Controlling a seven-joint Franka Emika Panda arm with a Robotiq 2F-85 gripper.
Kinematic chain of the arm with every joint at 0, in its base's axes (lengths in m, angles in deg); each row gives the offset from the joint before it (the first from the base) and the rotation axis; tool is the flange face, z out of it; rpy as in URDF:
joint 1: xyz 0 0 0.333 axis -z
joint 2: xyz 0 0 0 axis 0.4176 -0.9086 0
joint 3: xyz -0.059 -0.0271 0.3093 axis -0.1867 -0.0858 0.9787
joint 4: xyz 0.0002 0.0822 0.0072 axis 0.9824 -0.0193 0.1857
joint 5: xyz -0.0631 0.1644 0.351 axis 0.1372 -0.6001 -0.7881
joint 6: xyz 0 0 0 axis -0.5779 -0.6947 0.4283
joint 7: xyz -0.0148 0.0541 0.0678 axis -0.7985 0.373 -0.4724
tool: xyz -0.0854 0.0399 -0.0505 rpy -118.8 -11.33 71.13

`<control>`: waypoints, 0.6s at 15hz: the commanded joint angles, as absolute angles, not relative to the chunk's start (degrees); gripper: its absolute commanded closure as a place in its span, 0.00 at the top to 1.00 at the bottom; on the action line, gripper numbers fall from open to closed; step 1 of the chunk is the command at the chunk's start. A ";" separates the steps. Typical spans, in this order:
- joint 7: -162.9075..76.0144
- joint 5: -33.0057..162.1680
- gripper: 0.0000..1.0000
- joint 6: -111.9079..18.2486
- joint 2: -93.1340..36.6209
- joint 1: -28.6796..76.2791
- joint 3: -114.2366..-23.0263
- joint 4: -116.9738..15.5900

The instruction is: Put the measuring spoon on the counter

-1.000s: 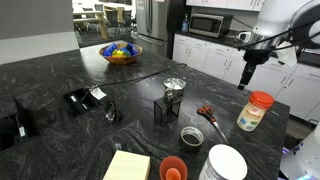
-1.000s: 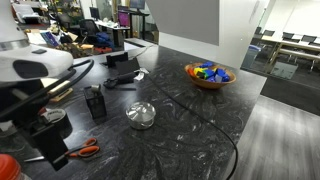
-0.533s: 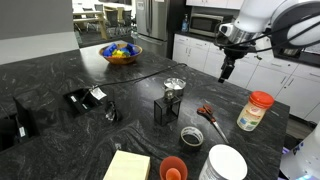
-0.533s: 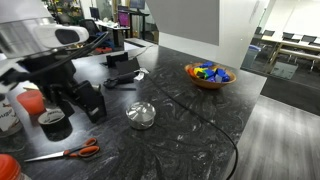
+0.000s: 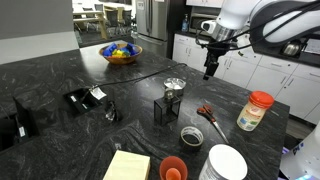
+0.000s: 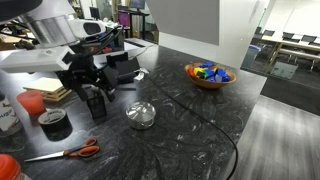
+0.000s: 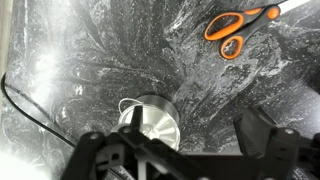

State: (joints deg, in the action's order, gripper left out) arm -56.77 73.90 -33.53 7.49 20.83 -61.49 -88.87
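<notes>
Measuring spoon [image 7: 154,121], as best I can judge, is the small round metal piece with a thin wire loop. It lies on the black veined surface [image 5: 60,75] and nothing holds it. In my wrist view it sits low in the middle, framed by the two fingers [image 7: 262,133], which stand wide apart with nothing between them. The orange-handled scissors [image 7: 240,22] lie flat at about 1 o'clock from it, well apart, and a black cable [image 7: 12,100] runs along the 9 o'clock side. In an exterior view the hand [image 5: 209,70] hangs in the air at about 2 o'clock from the spoon, clear of the surface. A black box-like holder [image 5: 163,109] stands just beside the spoon at 7 o'clock.
</notes>
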 commanded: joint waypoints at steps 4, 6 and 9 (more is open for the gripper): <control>-56.49 74.53 1.00 -33.76 6.48 20.85 -61.08 -87.69; -57.59 74.47 1.00 -34.70 4.81 20.23 -60.71 -85.73; -58.94 74.61 1.00 -36.35 1.82 18.98 -59.73 -82.12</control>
State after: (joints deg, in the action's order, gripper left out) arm -57.03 73.89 -35.43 5.30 19.55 -60.43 -85.93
